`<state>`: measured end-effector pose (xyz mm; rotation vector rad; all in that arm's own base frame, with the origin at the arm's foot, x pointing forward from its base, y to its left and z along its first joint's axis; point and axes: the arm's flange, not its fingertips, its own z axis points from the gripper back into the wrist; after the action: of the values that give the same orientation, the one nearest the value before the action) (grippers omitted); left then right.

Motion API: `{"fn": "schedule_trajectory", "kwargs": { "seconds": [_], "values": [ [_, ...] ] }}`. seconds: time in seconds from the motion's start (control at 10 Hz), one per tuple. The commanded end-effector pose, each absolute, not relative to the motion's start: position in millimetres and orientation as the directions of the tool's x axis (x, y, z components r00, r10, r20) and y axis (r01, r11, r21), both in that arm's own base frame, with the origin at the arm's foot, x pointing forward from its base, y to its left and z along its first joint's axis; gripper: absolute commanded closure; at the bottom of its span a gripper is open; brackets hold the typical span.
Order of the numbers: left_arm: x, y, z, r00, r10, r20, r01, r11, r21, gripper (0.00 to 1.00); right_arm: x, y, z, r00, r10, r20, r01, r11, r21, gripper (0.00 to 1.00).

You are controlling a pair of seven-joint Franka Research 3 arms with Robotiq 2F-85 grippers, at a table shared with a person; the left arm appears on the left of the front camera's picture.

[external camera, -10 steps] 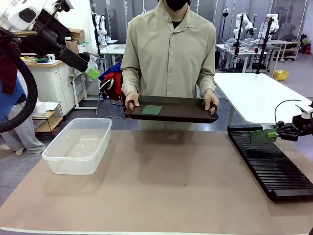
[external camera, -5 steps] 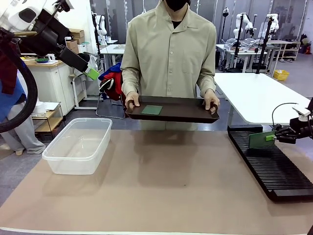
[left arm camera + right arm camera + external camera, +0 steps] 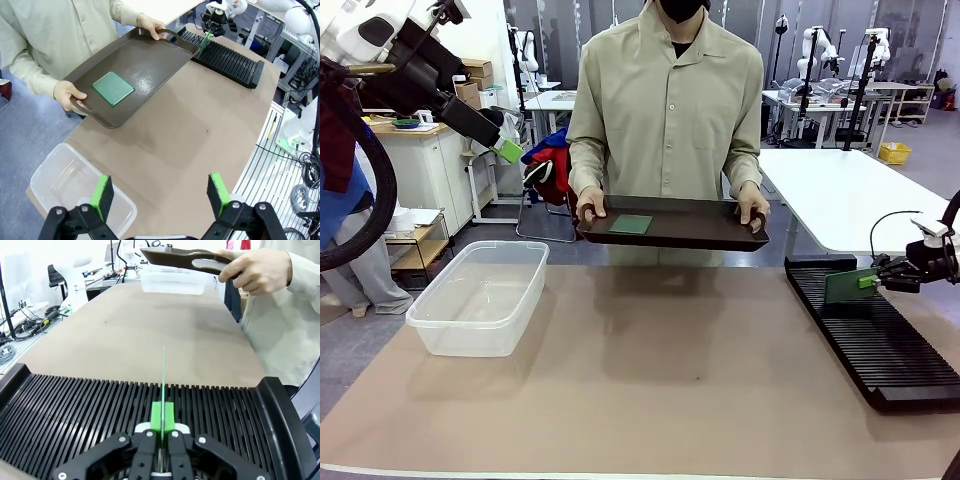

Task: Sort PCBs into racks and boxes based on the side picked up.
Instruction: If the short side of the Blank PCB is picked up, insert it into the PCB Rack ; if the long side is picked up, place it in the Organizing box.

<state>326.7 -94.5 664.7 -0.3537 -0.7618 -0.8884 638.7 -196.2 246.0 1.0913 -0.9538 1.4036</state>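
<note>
pcb pinched over the rack
front view: it is held upright by the pressed-together right gripper at 3 o'clock; a second pcb is carried on a brown tray at 12 o'clock. left wrist view: the left gripper is spread, the clear tub at 8 o'clock. right wrist view: the pinched pcb is seen edge-on.

The middle of the table lay bare, an open lane across the lower centre of the front view, between the clear tub at lower left and the black slotted rack at right. At upper centre a person held a dark brown tray above the far edge, barring that side. The right gripper, clamped on an upright PCB, occupied the rack's far end; nearer slots stood free. The left gripper, jaws wide, hung high at upper left.
</note>
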Motion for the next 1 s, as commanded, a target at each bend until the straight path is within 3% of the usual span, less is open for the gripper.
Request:
{"fn": "schedule_trajectory", "kwargs": {
  "seconds": [0.0,0.2,0.3,0.4,0.5,0.6,0.7,0.8,0.9],
  "values": [
    [327.2,-93.5,663.7,0.395,-0.562,0.727,0.806,0.592,0.019,0.0,649.2,-193.3,235.4,0.011,0.304,0.953,-0.992,-0.117,0.048,0.98],
    [327.2,-93.5,663.7,0.395,-0.562,0.727,0.806,0.592,0.019,0.0,650.3,-195.5,232.9,0.015,0.331,0.944,-0.992,-0.114,0.056,0.98],
    [327.2,-93.5,663.7,0.395,-0.562,0.727,0.806,0.592,0.019,0.0,651.3,-195.3,230.8,0.017,0.342,0.939,-0.992,-0.11,0.058,0.93],
    [327.2,-93.5,663.7,0.395,-0.562,0.727,0.806,0.592,0.019,0.0,651.2,-195.9,230.4,0.011,0.35,0.937,-0.992,-0.114,0.055,0.78],
    [327.2,-93.5,663.7,0.395,-0.562,0.727,0.806,0.592,0.019,0.0,651.1,-196.1,230.7,0.008,0.356,0.935,-0.991,-0.12,0.054,0.73],
    [327.2,-93.5,663.7,0.395,-0.562,0.727,0.806,0.592,0.019,0.0,650.2,-195.9,230.3,0.005,0.36,0.933,-0.991,-0.121,0.052,0.58],
    [327.2,-93.5,663.7,0.395,-0.562,0.727,0.806,0.592,0.019,0.0,650.3,-195.5,229.9,0.0,0.359,0.933,-0.991,-0.124,0.048,0.53],
    [327.2,-93.5,663.7,0.395,-0.562,0.727,0.806,0.592,0.019,0.0,650.0,-195.5,230.8,-0.007,0.36,0.933,-0.99,-0.131,0.043,0.38],
    [327.2,-93.5,663.7,0.395,-0.562,0.727,0.806,0.592,0.019,0.0,648.6,-194.8,231.9,-0.017,0.36,0.933,-0.99,-0.139,0.036,0.33]
  ]
}}
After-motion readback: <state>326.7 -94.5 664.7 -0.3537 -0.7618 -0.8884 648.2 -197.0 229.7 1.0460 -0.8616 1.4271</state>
